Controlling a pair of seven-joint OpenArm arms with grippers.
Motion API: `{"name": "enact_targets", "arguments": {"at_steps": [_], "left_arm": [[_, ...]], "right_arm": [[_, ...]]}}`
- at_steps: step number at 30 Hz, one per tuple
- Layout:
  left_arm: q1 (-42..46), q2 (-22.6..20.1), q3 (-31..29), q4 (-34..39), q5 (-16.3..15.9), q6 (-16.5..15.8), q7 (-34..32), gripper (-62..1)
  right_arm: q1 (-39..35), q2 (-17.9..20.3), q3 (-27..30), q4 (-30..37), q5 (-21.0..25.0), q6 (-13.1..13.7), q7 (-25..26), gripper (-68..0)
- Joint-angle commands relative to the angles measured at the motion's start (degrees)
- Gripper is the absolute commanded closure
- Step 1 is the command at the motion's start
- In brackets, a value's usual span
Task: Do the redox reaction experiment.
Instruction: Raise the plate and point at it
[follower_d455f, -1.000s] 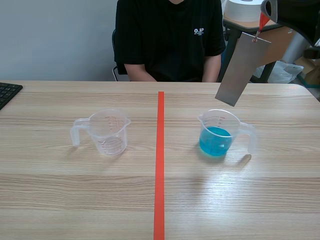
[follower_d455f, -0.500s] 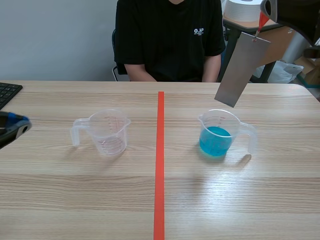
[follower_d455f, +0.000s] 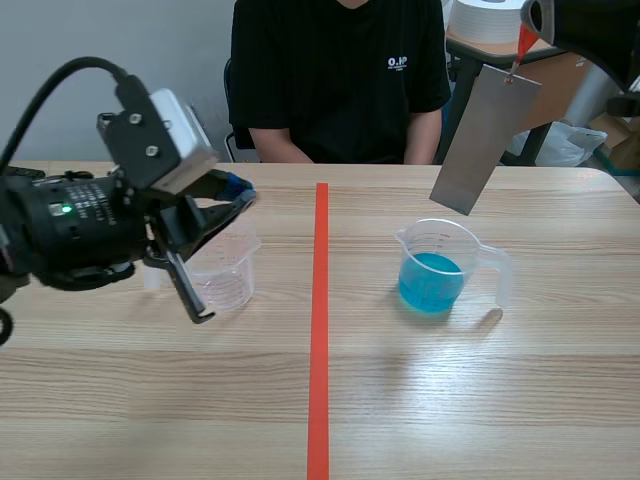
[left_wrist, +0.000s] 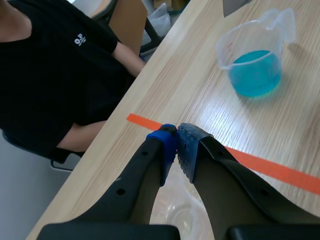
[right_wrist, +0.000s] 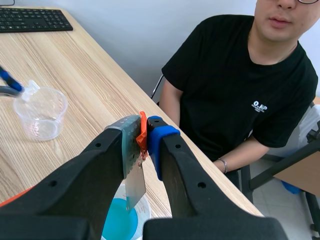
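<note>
Grey metal sheet (follower_d455f: 485, 135) unmoved; left arm has arrived.
It hangs tilted at the frame's upper right, above the beaker of blue solution (follower_d455f: 433, 272), with the right claw (right_wrist: 143, 134) clamped on its orange tab, possibly tape. The left claw (follower_d455f: 236, 192), pads together on nothing, has swung in from the left edge over the empty beaker (follower_d455f: 222, 275) on the desk (follower_d455f: 450, 400). The dipping looks still to come.

office room set up as a test lab: wood-grain desk (follower_d455f: 450, 400) marked with an orange tape line (follower_d455f: 319, 330), keyboard (right_wrist: 32, 20) at its edge, measuring cup of blue liquid (follower_d455f: 432, 268), plain grey wall (follower_d455f: 110, 70), person (follower_d455f: 340, 80) seated across.
</note>
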Motion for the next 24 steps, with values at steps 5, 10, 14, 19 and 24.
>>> {"name": "enact_targets", "arguments": {"at_steps": [5,10,14,19,24], "left_arm": [[-8.0,8.5,3.0,-6.6,1.4,-1.2,0.9,-4.9],[-15.5,15.0,8.0,-15.2,2.2,-1.2,1.0,-4.9],[-20.8,19.4,12.0,-21.6,2.2,-1.2,1.0,-4.9],[-25.0,23.7,14.6,-26.9,1.9,-1.2,0.1,-4.9],[-27.6,27.6,16.5,-32.2,1.7,-1.2,-0.6,-4.9]], "right_arm": [[0.8,0.8,0.6,0.7,0.7,-0.3,0.6,-1.7],[0.8,0.8,0.6,0.7,0.7,-0.3,0.6,-1.7],[0.8,0.8,0.6,0.7,0.7,-0.3,0.6,-1.7],[0.8,0.8,0.6,0.7,0.7,-0.3,0.6,-1.7],[0.8,0.8,0.6,0.7,0.7,-0.3,0.2,-1.7]]}}
